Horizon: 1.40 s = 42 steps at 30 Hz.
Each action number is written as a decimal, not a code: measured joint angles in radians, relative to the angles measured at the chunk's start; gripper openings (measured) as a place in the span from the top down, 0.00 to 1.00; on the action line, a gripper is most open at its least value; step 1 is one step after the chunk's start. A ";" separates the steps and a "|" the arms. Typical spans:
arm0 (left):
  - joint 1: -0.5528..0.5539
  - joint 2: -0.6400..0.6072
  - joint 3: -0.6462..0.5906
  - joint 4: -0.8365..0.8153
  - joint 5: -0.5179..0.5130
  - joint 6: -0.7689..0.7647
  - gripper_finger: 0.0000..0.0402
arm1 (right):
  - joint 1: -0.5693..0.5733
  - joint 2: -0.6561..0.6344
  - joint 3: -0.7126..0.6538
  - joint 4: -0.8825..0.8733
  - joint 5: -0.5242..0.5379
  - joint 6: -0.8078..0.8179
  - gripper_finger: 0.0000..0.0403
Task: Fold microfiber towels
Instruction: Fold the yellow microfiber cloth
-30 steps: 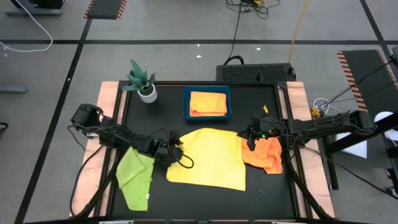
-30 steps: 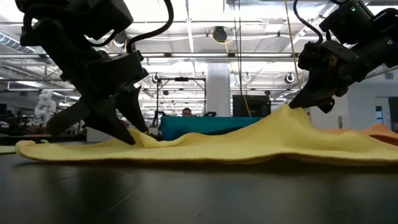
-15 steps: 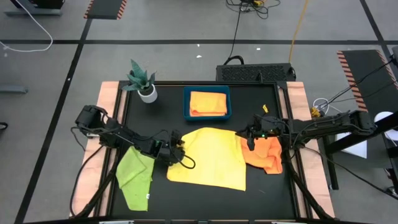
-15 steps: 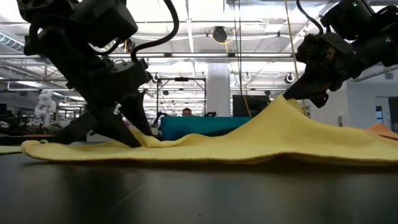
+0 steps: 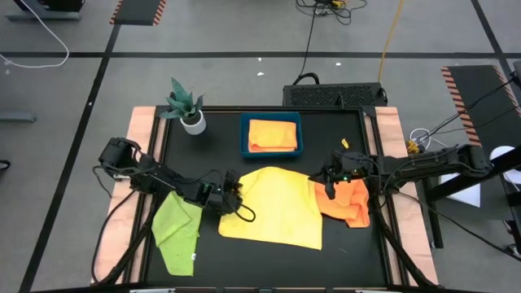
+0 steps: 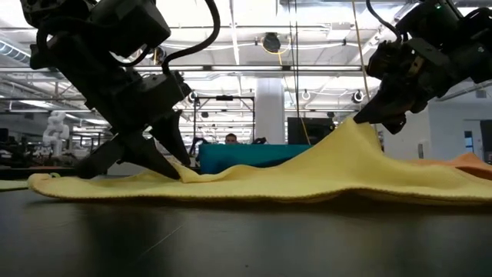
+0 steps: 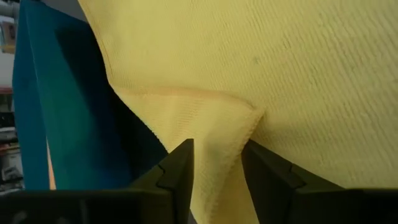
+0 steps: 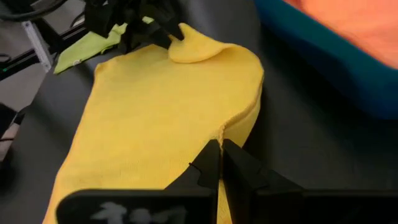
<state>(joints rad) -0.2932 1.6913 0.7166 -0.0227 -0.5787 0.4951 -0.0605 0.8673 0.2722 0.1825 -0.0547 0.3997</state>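
A yellow towel (image 5: 273, 207) lies spread on the black table between my two grippers. My left gripper (image 5: 231, 197) is at its left far corner, open around a raised fold of the cloth (image 7: 217, 143). My right gripper (image 5: 323, 182) is at its right far corner, shut on the edge, which rises to a peak (image 6: 355, 127). A lime green towel (image 5: 175, 228) lies crumpled at the left. An orange towel (image 5: 346, 203) lies crumpled at the right, under the right arm. My left gripper has a ridge of the yellow towel's left far corner (image 7: 239, 127) between its two fingers (image 7: 180, 171), slanting down from the table's left. The corner curls over in a small flap (image 8: 193, 45); the rest of the towel lies on the table. My right gripper pinches the yellow towel's right edge near its far corner (image 8: 225, 132) between its shut fingers, coming from the table's right and slanting down. That edge is lifted off the table, and the cloth slopes down from it to the table.
A blue tray (image 5: 244, 134) at the far middle holds a folded orange towel (image 5: 273, 134). A small potted plant (image 5: 187, 106) stands at the far left corner. Bare table shows along the near edge.
My left gripper has rolled a little at the towel's left far corner and edged toward the table's right. My right gripper has tipped slightly, and the towel's peak under it stands a little higher than before.
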 joint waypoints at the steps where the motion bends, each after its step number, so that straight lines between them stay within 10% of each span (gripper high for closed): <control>1: 0.000 0.000 0.000 0.001 0.000 0.011 0.68 | 0.000 0.000 0.000 0.000 -0.002 -0.003 0.99; 13: -0.013 -0.008 0.000 0.026 0.005 0.001 0.98 | -0.002 0.000 0.000 -0.020 -0.043 -0.027 0.99; 20: -0.015 -0.156 0.037 -0.156 -0.021 -0.229 0.99 | -0.010 0.000 0.000 -0.130 -0.048 0.003 0.99; 26: 0.000 -0.267 0.040 -0.153 0.159 -0.329 0.99 | -0.012 0.014 0.000 -0.173 -0.127 0.008 0.93; 42: 0.000 -0.280 0.040 -0.231 0.190 -0.403 1.00 | 0.002 0.136 0.001 -0.172 -0.310 -0.107 0.70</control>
<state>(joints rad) -0.2932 1.4113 0.7563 -0.2538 -0.3889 0.0923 -0.0586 1.0029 0.2729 0.0104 -0.3650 0.2929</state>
